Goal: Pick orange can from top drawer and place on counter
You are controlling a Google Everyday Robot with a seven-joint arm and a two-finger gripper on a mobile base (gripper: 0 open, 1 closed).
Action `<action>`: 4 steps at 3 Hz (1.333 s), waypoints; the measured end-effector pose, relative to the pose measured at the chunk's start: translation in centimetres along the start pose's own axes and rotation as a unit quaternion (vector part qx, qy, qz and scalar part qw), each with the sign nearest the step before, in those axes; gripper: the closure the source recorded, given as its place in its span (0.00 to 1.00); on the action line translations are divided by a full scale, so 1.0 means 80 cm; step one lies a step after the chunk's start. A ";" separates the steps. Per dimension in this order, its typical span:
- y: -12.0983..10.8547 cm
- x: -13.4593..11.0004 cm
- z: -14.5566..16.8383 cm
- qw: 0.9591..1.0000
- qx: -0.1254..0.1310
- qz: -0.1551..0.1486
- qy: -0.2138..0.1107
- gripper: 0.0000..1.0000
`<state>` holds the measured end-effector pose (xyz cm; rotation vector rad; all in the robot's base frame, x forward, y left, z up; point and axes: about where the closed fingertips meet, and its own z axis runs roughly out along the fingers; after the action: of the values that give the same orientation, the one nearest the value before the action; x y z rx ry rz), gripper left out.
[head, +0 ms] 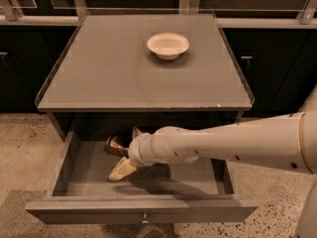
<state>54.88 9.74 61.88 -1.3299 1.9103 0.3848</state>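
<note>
The top drawer [143, 209] is pulled open below the counter [129, 78]. The orange can [115, 145] lies on its side at the back left of the drawer floor. My gripper [124, 153] reaches into the drawer from the right. It is open, with one pale finger [121, 169] in front of the can and the other finger [135, 131] behind it. The can sits between the fingers and still rests on the drawer floor. My white arm [233, 143] crosses the right half of the drawer and hides that part of its floor.
A white bowl [168, 45] stands on the counter at the back centre. Dark cabinets stand behind and on both sides. A speckled beige floor [25, 148] surrounds the cabinet. The drawer front carries a small knob [144, 218].
</note>
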 end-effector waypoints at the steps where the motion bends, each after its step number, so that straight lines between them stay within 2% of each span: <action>1: 0.000 0.003 0.009 1.000 -0.002 -0.007 0.007 0.00; 2: 0.000 0.003 0.009 1.000 -0.002 -0.007 0.007 0.20; 4: 0.000 0.003 0.009 1.000 -0.002 -0.007 0.007 0.66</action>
<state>55.13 10.08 61.23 -1.3510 1.9117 0.3740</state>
